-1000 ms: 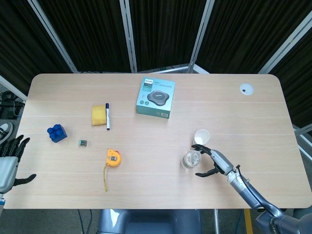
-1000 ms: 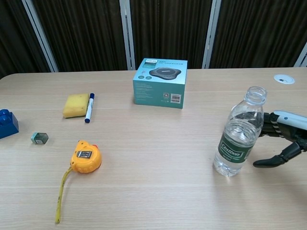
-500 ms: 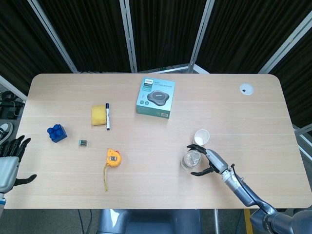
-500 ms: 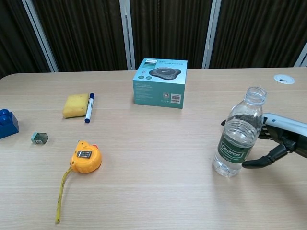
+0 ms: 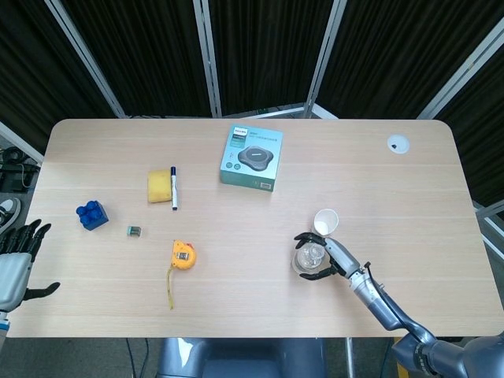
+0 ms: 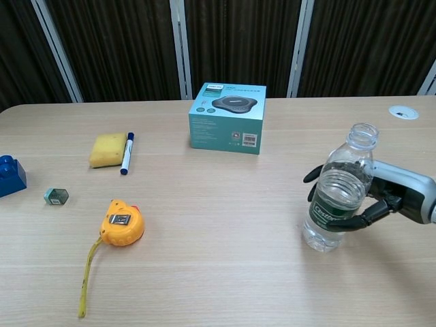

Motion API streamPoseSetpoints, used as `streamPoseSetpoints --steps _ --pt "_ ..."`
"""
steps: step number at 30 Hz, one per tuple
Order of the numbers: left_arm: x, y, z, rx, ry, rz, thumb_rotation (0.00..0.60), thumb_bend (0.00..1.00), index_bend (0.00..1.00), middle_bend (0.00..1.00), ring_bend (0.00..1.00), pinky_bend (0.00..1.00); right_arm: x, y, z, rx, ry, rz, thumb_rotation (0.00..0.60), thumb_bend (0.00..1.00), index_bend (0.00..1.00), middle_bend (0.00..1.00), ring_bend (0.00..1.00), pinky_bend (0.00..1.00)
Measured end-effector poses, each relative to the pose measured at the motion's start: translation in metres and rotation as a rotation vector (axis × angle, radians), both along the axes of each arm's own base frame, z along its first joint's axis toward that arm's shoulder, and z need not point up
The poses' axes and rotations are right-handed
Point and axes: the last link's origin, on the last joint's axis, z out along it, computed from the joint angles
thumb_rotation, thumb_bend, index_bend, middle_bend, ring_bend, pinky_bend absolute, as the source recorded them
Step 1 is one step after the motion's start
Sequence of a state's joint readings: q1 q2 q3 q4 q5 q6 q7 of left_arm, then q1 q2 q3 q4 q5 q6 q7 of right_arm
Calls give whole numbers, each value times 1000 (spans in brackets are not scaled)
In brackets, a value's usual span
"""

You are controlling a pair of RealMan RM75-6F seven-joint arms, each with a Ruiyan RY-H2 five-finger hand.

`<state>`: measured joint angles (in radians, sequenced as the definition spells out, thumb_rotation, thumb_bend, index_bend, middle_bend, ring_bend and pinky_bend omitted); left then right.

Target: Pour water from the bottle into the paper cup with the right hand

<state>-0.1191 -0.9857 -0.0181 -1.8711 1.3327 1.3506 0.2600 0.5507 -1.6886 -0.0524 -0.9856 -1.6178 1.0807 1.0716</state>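
A clear water bottle (image 6: 338, 197) with a green label stands upright and uncapped on the table at the front right; from above the bottle (image 5: 309, 257) shows as a round top. My right hand (image 6: 392, 191) wraps it from the right, thumb across the label and fingers curling round the far side. Just behind the bottle stands the white paper cup (image 5: 326, 221), upright and open; the chest view does not show it. The right hand (image 5: 337, 257) lies close beside the cup. My left hand (image 5: 14, 264) hangs off the table's left edge, fingers spread, holding nothing.
A teal box (image 5: 251, 157) sits mid-table at the back. Left of it lie a yellow sponge (image 5: 160, 186) with a marker (image 5: 174, 187), a blue brick (image 5: 92, 214), a small grey object (image 5: 134, 231) and a yellow tape measure (image 5: 183, 256). A cable grommet (image 5: 398, 143) is at the back right.
My right hand has moved left up to the bottle, and its thumb and fingers have closed around it. The bottle, the cup and the left hand have stayed put.
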Motion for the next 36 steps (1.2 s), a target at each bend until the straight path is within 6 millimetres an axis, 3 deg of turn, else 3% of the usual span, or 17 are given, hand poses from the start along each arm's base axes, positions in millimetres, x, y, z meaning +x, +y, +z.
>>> streamPoseSetpoints --steps 4,8,16,20,27,36 --pt "0 0 0 1 -1 2 600 0 0 0 0 0 3 2 -3 6 -26 -15 600 211 426 491 341 365" --pt "0 0 0 -1 -1 1 600 0 0 0 0 0 5 5 -3 8 -40 -18 600 323 444 507 358 405" --pt "3 -3 2 2 -11 -13 600 0 0 0 0 0 6 11 12 -4 -64 -8 600 359 444 511 362 408" --pt "5 -4 3 3 -19 -21 600 0 0 0 0 0 5 15 34 -38 -69 15 600 417 441 511 363 408" --pt "11 -8 9 16 -39 -49 600 0 0 0 0 0 -16 18 93 -166 66 55 600 469 429 511 363 408" --pt "20 -13 12 16 -55 -82 600 0 0 0 0 0 -48 -16 127 -340 377 6 600 518 427 511 371 415"
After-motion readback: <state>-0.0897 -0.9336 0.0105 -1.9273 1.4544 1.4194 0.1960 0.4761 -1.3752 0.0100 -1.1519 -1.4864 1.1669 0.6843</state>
